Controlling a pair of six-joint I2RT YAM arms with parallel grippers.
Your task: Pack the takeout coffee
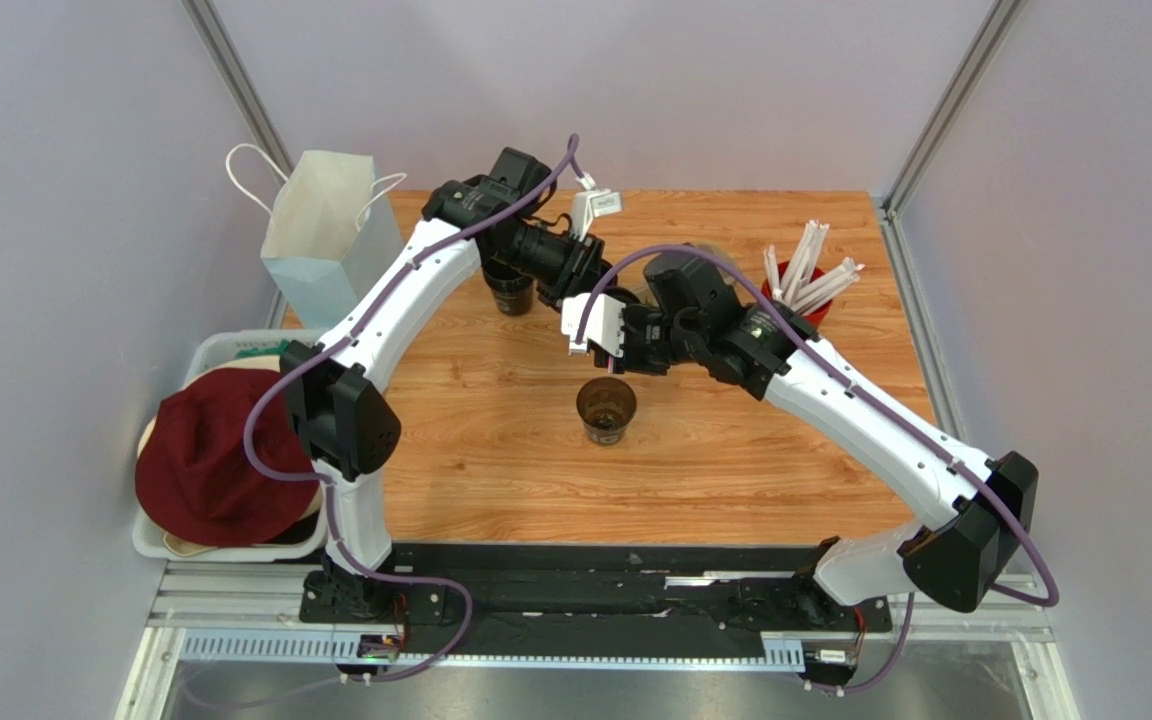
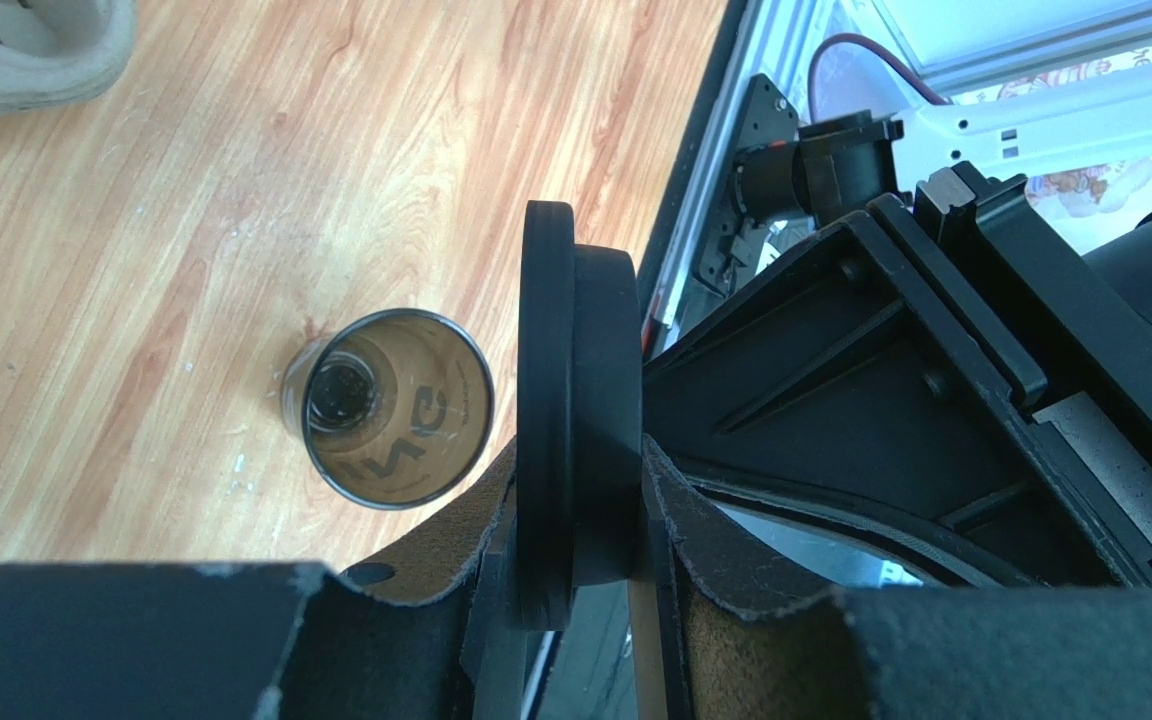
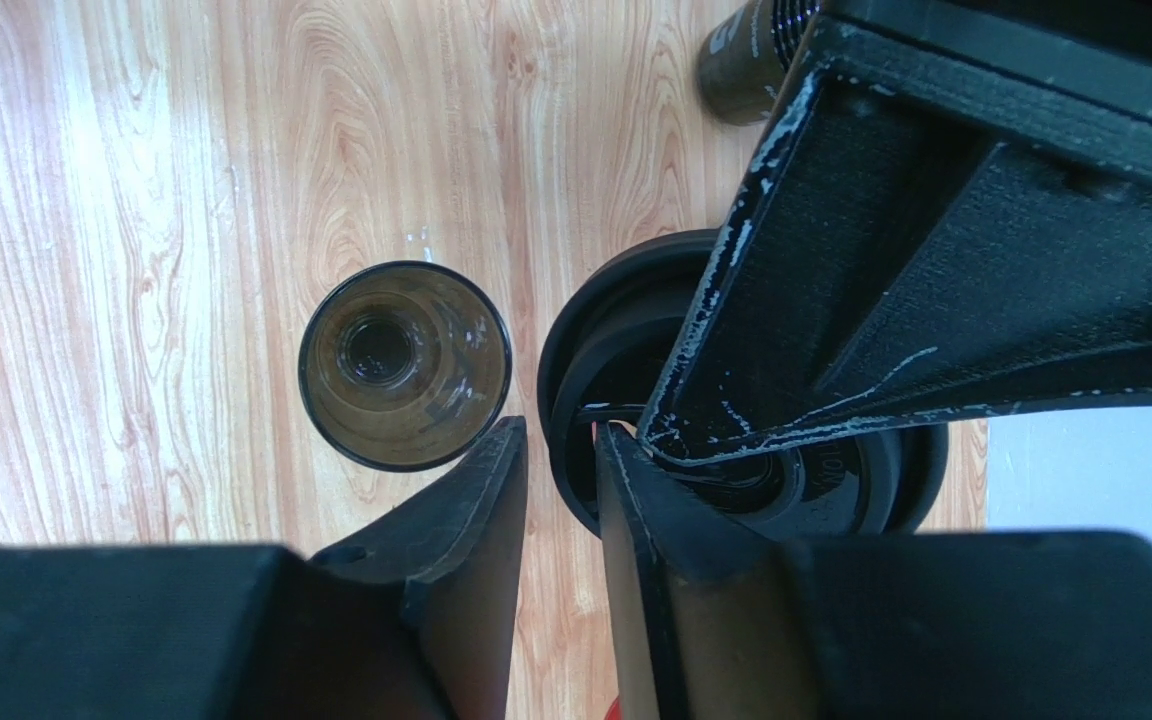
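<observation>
Two white arms are rising from the near edge of the wooden table [image 1: 507, 480]. The left arm [image 1: 387, 308] is reaching to the far middle, and the right arm [image 1: 868, 428] is bending in from the near right corner towards the centre.

One white paper bag [image 1: 330, 225] with cord handles is standing at the far left corner. Just off the left edge, one pale bin [image 1: 222, 348] is carrying one maroon hat [image 1: 214, 458]. Near the far right corner, one red holder [image 1: 812, 312] is standing with white sticks [image 1: 815, 270] fanning out of it, too bunched to count.

Two cups are standing upright on the table, well apart. The taller black cup [image 1: 510, 296] is sitting under the left arm's wrist, towards the far edge. The takeout cup [image 1: 606, 408], black outside and brown inside, is standing open at the middle of the table with no lid on it.

One round black lid [image 2: 582, 390] is being carried above the table, between the two cups. The left gripper [image 2: 579, 450] is clamping it across its flat faces, with a brown pad pressing on each side.

The right gripper [image 3: 564, 435] is pointing down at a slant, high above the table near the takeout cup. Its jaws are standing narrowly apart, with wood showing through the gap. The tips are sitting at the edge of the lid, but I cannot tell whether they are pinching it.
</observation>
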